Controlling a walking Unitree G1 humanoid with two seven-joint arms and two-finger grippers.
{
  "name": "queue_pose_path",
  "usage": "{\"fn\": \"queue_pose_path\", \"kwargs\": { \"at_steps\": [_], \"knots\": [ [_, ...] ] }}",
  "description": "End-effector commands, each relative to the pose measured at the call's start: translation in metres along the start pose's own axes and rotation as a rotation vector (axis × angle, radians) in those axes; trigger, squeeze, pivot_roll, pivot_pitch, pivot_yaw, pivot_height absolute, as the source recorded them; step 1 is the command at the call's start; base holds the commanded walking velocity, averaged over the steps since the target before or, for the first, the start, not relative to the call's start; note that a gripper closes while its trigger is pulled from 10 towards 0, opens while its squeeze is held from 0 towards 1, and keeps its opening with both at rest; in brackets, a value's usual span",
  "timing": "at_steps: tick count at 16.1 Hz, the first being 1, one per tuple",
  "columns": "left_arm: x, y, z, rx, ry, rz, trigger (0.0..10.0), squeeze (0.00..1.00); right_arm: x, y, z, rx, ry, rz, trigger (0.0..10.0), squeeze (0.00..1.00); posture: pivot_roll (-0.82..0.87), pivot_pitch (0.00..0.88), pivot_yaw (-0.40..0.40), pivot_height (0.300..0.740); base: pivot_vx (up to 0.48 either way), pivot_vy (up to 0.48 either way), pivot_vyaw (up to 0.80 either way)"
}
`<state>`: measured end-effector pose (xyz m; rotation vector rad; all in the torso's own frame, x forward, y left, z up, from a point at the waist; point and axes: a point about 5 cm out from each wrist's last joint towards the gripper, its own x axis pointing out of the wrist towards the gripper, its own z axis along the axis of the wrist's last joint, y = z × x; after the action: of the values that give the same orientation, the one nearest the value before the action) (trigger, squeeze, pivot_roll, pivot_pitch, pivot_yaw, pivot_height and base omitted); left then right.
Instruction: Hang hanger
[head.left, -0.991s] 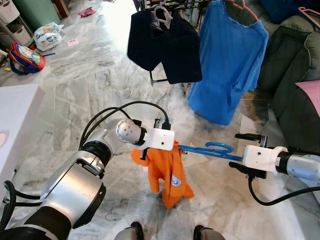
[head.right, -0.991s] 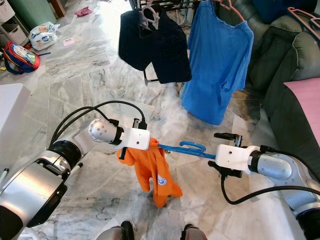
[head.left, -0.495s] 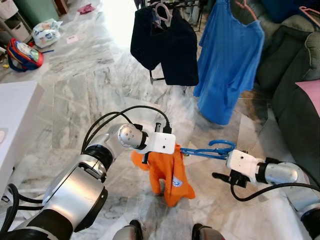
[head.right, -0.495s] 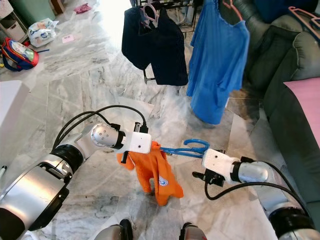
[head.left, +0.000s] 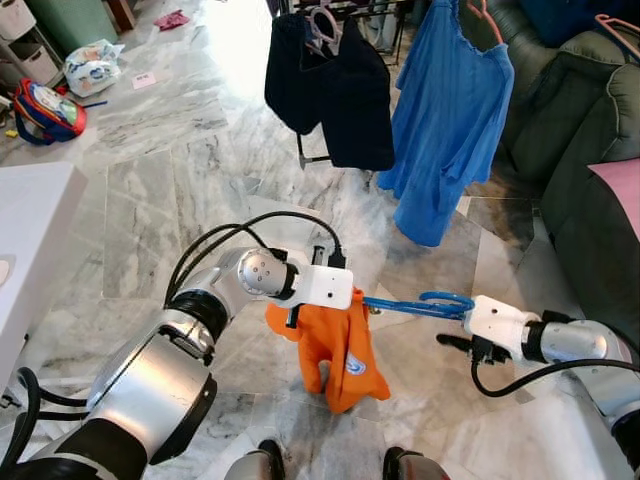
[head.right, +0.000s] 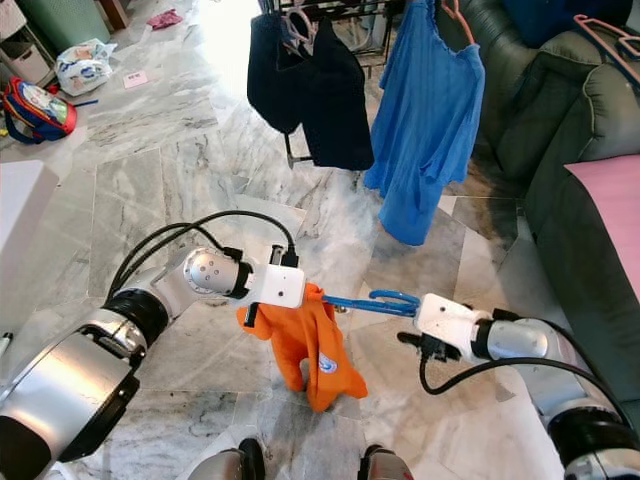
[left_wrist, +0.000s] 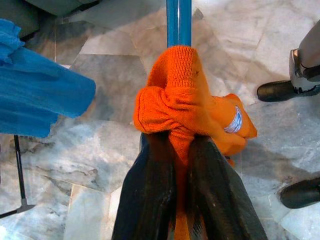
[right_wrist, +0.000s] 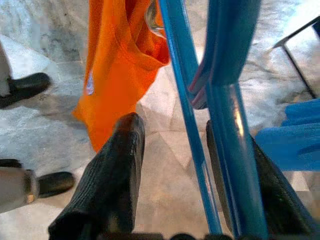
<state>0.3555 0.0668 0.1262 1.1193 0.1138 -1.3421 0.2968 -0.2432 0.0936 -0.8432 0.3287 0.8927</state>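
The left end effector (left_wrist: 172, 165) is clamped on the bunched shoulder of an orange shirt (head.left: 335, 345), which hangs from a blue hanger (head.left: 415, 303) held level above the marble floor (head.left: 180, 160). The right end effector (right_wrist: 185, 165) meets the hanger's hook end with its fingers (right_wrist: 120, 165) spread; the blue bar seems to lie against one finger, though contact is hard to confirm. Beyond, a clothes rack (head.left: 335, 10) carries a dark garment (head.left: 335, 85) and a blue T-shirt (head.left: 445, 110), with a green sofa (head.left: 580, 120) beside it.
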Motion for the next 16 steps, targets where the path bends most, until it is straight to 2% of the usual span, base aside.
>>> {"fn": "queue_pose_path", "kwargs": {
  "at_steps": [1,2,5,11,12,13,14,16],
  "knots": [
    [-0.0017,0.0031,0.0023,0.031,-0.005,0.006,10.0,0.0,-0.0047,-0.0048,-0.0024,-0.02,0.015,-0.021,1.7,0.0,-0.14,0.204,0.068,0.74,0.0,0.0,0.0],
    [-0.0015,0.0031,0.0026,0.034,-0.004,0.003,10.0,0.0,-0.0062,-0.0076,-0.0021,-0.029,0.014,-0.031,9.5,0.0,-0.14,0.203,0.07,0.74,0.0,0.0,0.0],
    [-0.0008,0.0024,0.0027,0.04,0.0,-0.003,10.0,0.0,-0.0076,-0.0114,-0.0003,-0.048,0.014,-0.036,10.0,0.0,-0.14,0.204,0.072,0.74,0.0,0.0,0.0],
    [-0.0001,0.0011,0.001,0.038,0.014,-0.007,10.0,0.0,-0.0139,-0.0118,0.003,-0.071,0.006,0.006,10.0,0.0,-0.15,0.202,0.072,0.74,0.0,0.0,0.0],
    [-0.0002,0.0011,0.0008,0.037,0.016,-0.007,10.0,0.0,-0.0142,-0.0126,0.0038,-0.068,-0.001,-0.001,1.9,0.0,-0.15,0.201,0.072,0.74,0.0,0.0,0.0],
    [-0.0001,0.0011,0.0009,0.035,0.016,-0.007,10.0,0.0,-0.0141,-0.0101,0.0018,-0.062,0.004,0.008,0.0,0.0,-0.15,0.201,0.072,0.74,0.0,0.0,0.0],
    [0.0001,0.001,0.0009,0.033,0.015,-0.007,10.0,0.0,-0.0131,-0.009,0.0005,-0.061,0.011,0.002,10.0,0.0,-0.15,0.201,0.072,0.74,0.0,0.0,0.0],
    [0.0015,-0.0002,0.0003,0.016,0.013,0.006,10.0,0.0,-0.0059,-0.0041,-0.0004,-0.063,0.021,-0.015,10.0,0.0,-0.15,0.196,0.074,0.74,0.0,0.0,0.0]
  ]
}}
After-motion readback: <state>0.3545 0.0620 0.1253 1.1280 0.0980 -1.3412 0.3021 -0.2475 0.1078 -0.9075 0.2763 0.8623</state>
